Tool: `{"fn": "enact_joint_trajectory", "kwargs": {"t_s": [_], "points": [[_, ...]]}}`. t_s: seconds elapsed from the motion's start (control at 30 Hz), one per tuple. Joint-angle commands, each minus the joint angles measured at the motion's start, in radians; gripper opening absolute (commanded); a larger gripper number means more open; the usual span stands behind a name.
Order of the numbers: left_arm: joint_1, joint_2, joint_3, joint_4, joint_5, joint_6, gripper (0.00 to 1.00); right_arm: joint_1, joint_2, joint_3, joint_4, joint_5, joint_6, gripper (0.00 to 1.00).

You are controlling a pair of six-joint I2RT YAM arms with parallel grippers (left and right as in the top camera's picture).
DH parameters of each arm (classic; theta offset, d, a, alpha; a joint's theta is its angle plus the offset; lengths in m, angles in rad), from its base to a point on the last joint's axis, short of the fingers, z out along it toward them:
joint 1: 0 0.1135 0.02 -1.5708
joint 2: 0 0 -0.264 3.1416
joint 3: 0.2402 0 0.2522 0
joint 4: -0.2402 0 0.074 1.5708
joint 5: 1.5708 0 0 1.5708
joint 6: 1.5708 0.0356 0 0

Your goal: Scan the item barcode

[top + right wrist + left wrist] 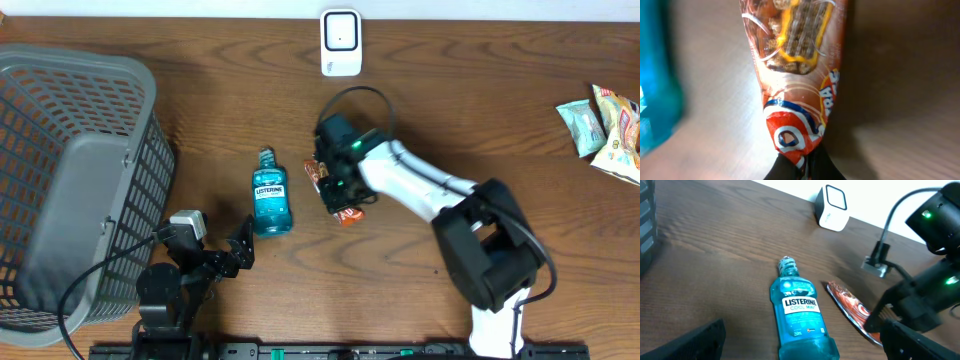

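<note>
An orange-red snack packet (346,213) (800,75) lies tilted just right of a blue Listerine bottle (270,192) (800,315) at the table's middle. My right gripper (340,195) (802,167) is shut on the packet's crimped end, its black fingers pinching the foil. The packet (852,307) also shows in the left wrist view, under the right arm. The white barcode scanner (341,42) (832,207) stands at the far edge. My left gripper (237,252) (805,350) is open, raised by the bottle's base, holding nothing. No barcode is visible.
A large grey mesh basket (70,180) fills the left side, close to the left arm. Several snack packets (605,125) lie at the right edge. The right arm's cable loops above the packet toward the scanner.
</note>
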Motion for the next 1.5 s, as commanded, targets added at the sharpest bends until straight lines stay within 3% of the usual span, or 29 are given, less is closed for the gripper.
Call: {"fn": "enact_joint_trajectory", "kwargs": {"t_s": [0.0,0.1,0.2,0.37,0.53,0.6,1.2,1.47], "points": [[0.005,-0.004,0.004,0.000,0.009,-0.002,0.98,-0.102,-0.018,-0.008,-0.034,-0.553,-0.277,0.01],[0.005,-0.004,0.004,0.000,0.009,-0.002,0.98,-0.175,-0.015,-0.013,-0.081,-0.778,-0.416,0.01],[0.005,-0.004,0.004,0.000,0.009,-0.002,0.98,-0.196,-0.012,-0.020,-0.093,-0.863,-0.434,0.01],[0.005,-0.004,0.004,0.000,0.009,-0.002,0.98,-0.190,-0.012,-0.040,-0.092,-1.246,-0.453,0.01],[0.005,-0.004,0.004,0.000,0.009,-0.002,0.98,-0.185,-0.012,-0.039,-0.095,-1.245,-0.369,0.01],[0.005,-0.004,0.004,0.000,0.009,-0.002,0.98,-0.185,-0.012,-0.039,-0.101,-1.245,-0.302,0.01],[0.005,-0.004,0.004,0.000,0.009,-0.002,0.98,-0.201,-0.012,-0.039,-0.142,-1.245,0.829,0.01],[0.005,-0.004,0.004,0.000,0.009,-0.002,0.98,-0.203,-0.012,-0.039,-0.146,-1.245,1.016,0.01]]}}
